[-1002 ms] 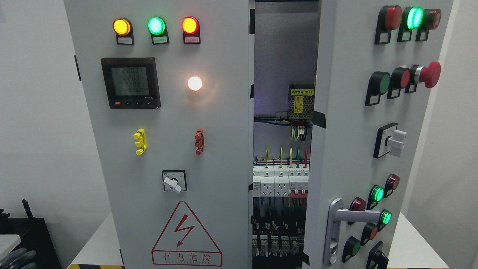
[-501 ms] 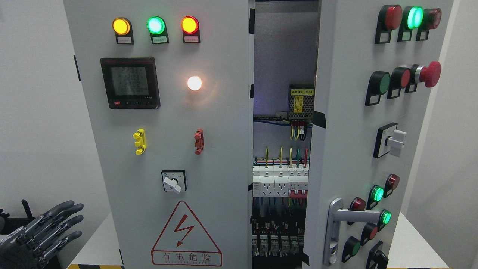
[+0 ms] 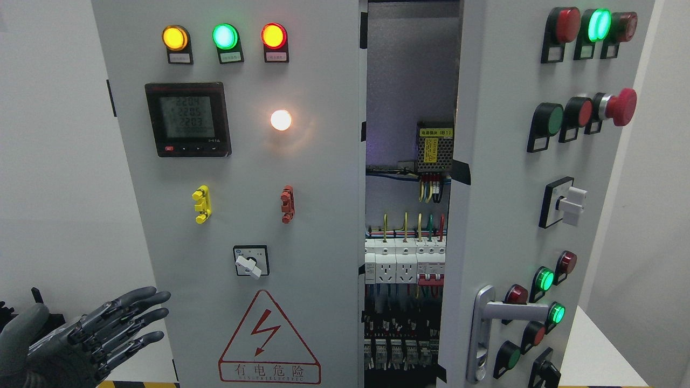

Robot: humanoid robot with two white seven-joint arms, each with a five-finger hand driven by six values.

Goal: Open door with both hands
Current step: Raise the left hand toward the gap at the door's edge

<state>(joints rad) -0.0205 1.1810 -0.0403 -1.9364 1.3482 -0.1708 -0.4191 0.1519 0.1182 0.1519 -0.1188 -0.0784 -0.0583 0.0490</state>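
Observation:
A grey electrical cabinet fills the head view. Its right door (image 3: 506,178) stands partly swung out, with a silver lever handle (image 3: 488,323) low on its left edge. The gap shows the cabinet interior (image 3: 407,215) with breakers and wiring. The left door (image 3: 242,178) is shut flat and carries a meter, lamps and a rotary switch. My left hand (image 3: 116,328) is at the lower left, fingers spread and holding nothing, its fingertips (image 3: 159,296) close to the left door's outer edge. My right hand does not show.
A white tabletop (image 3: 598,350) carries the cabinet. Red and green push buttons and a red emergency stop (image 3: 620,106) stick out from the right door. A yellow-black striped edge (image 3: 137,384) runs along the bottom left. White walls flank both sides.
My left hand has risen from the bottom left corner and moved right toward the left door's edge, fingers still spread. Both doors stand as before.

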